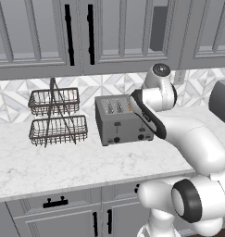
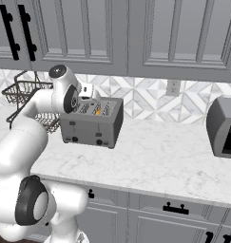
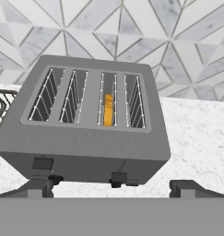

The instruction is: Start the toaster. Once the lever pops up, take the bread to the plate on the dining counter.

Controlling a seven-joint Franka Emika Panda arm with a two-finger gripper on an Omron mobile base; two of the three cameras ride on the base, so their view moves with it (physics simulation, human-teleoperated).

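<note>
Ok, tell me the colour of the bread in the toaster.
Golden orange bread, clearest in the hand view, inside the grey toaster.

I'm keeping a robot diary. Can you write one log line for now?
gripper: open, above toaster front | toaster: lever not pressed | bread: in third slot

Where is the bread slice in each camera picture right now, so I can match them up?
Left base view: the bread is an orange sliver in the toaster, beside the arm.
Right base view: a sliver in the second slot from the right.
Hand view: centre, in the second slot from the right.
Shared landmark: the wire basket rack, left of the toaster.
</note>
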